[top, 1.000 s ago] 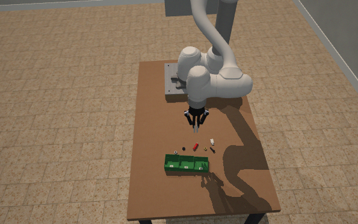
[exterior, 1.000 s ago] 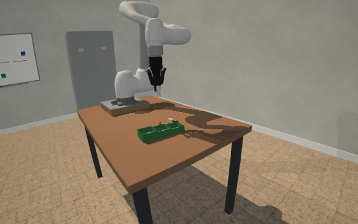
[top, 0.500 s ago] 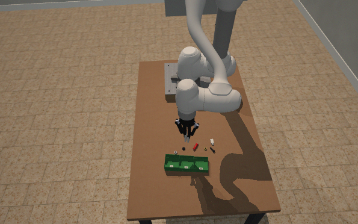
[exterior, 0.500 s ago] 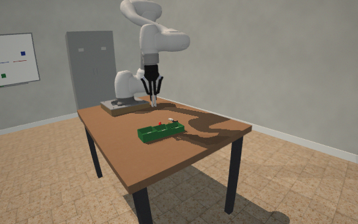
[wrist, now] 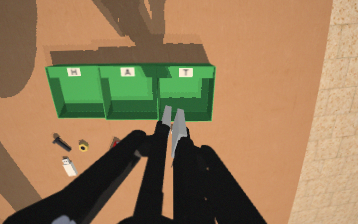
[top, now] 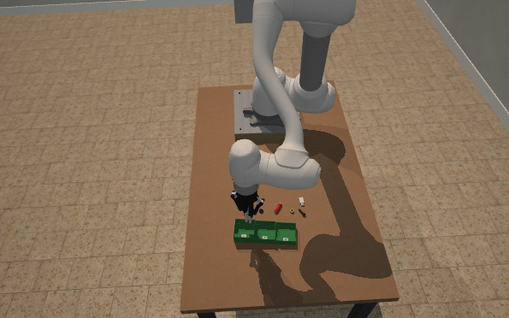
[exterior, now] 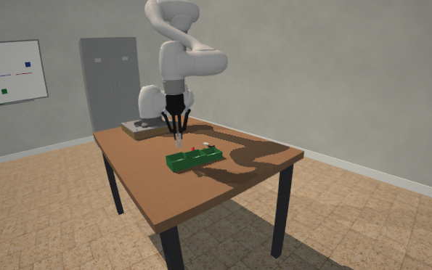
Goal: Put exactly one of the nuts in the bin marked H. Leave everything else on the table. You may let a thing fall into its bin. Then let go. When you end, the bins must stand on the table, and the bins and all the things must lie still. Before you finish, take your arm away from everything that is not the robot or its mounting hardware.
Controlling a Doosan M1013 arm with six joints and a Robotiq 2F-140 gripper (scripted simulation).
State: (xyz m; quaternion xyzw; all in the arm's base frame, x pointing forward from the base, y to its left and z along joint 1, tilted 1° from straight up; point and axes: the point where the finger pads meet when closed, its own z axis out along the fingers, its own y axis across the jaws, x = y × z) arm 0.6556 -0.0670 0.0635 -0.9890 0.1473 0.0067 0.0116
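Observation:
The bin marked H [top: 287, 234] [wrist: 80, 90] is the end compartment of the green row, at the right in the top view and the left in the wrist view; it looks empty. A brass-coloured nut [top: 292, 211] [wrist: 83, 146] lies on the table near bin H, beside the black bolt. A small dark round thing [top: 261, 211], perhaps a nut, lies to the right of the gripper in the top view; the arm parts hide it in the wrist view. My gripper [top: 249, 222] [exterior: 178, 146] [wrist: 171, 117] is slightly open and empty, above the table close to bin T.
Bin A [top: 266, 233] [wrist: 129, 90] adjoins H and bin T [top: 244, 232] [wrist: 180, 88]. A red thing [top: 278, 208] [exterior: 192, 149], a black bolt [top: 302, 213] [wrist: 62, 143] and a white USB stick [top: 301, 201] [wrist: 69, 167] lie on the robot's side of the bins.

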